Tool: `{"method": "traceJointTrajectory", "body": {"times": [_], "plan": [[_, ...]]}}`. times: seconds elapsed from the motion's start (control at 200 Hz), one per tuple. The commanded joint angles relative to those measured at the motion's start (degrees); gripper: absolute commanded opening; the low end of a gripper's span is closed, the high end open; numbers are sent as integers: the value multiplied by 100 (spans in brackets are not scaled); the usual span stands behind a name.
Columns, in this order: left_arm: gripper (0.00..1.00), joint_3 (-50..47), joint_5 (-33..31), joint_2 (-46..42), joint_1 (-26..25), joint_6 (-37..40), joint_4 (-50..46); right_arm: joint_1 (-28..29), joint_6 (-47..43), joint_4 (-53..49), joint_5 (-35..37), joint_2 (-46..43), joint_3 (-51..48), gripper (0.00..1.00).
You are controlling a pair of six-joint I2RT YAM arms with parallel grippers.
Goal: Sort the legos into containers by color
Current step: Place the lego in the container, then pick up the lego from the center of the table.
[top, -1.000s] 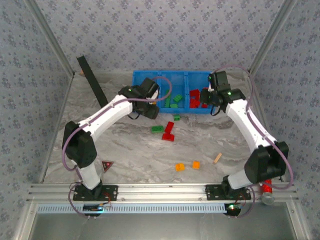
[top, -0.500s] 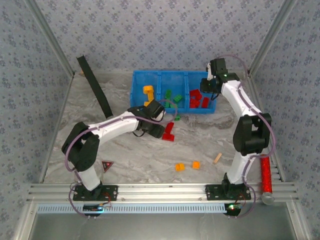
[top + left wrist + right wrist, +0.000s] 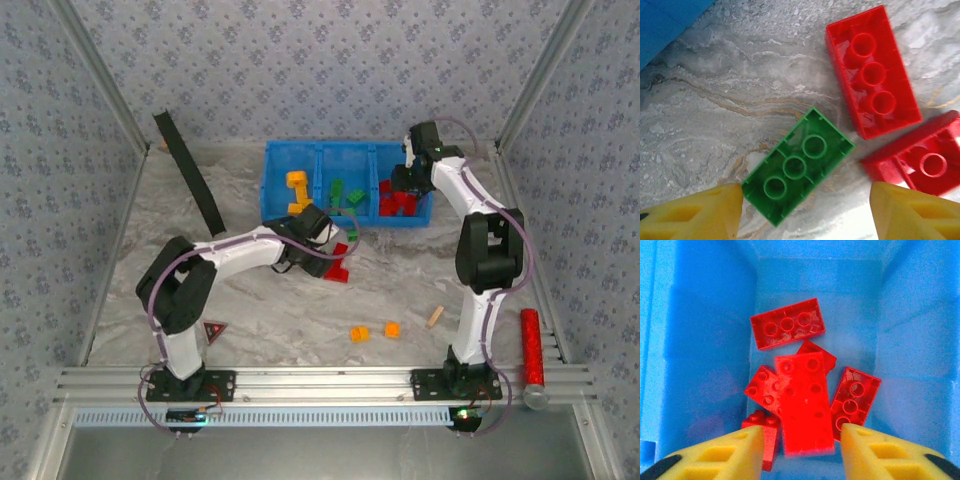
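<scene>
Left wrist — left gripper (image 3: 805, 210), jaws apart, over green lego (image 3: 797, 166)

Glossy, hard plastic legos (image 3: 801, 167) lie on a smooth marble-look tabletop (image 3: 730, 95); the blue containers (image 3: 910, 340) are smooth, duller plastic

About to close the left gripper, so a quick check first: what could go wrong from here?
The green brick lies diagonally between the fingertips of the open left gripper, so it may twist or slip as they close. A long red brick and a second red brick sit close beside it; the finger nearer them might nudge or pinch one.
</scene>
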Motion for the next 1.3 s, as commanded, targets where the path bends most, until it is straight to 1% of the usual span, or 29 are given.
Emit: {"method": "traceJointTrajectory", "body": {"times": [0.0, 0.155, 0.295, 0.425, 0.56, 0.625, 0.76, 0.825, 0.934, 1.024, 1.044, 1.104, 1.119, 1.234, 1.294], "plan": [[68, -18, -63, 176, 178, 289, 280, -10, -101, -96, -79, 55, 109, 50], [68, 42, 176, 338, 365, 382, 255, -12, -149, -75, -82, 21, 19, 55], [68, 26, 475, 468, 412, 440, 259, 6, -142, 21, -111, -173, -217, 56], [68, 32, 748, 600, 415, 486, 205, 14, -63, 182, -203, -477, -599, 57], [67, 33, 840, 710, 416, 473, 90, 58, 21, 282, -240, -876, -1073, 58], [62, 27, 879, 761, 414, 444, 27, 91, 74, 354, -237, -1114, -1331, 59], [39, -37, 928, 800, 412, 302, -97, 200, 175, 383, -191, -1579, -1791, 59], [32, -117, 962, 778, 406, 201, -138, 308, 227, 374, -159, -1820, -2023, 59], [26, -316, 985, 596, 354, 99, -194, 581, 388, 407, -188, -2206, -2435, 60], [24, -462, 960, 350, 278, 21, -290, 867, 536, 453, -325, -2461, -2774, 62], [23, -481, 951, 293, 264, 6, -317, 970, 518, 632, -359, -2517, -2867, 62], [22, -493, 917, 96, 232, -29, -441, 1318, 306, 799, -345, -2668, -3011, 64], [22, -488, 907, 42, 228, -42, -477, 1428, 228, 849, -318, -2703, -3208, 64], [22, -297, 838, -404, 228, -111, -818, 2186, -311, 1185, 91, -2900, -3627, 69], [22, -68, 801, -650, 228, -124, -1048, 2508, -562, 1367, 288, -3002, -3830, 70]]}}
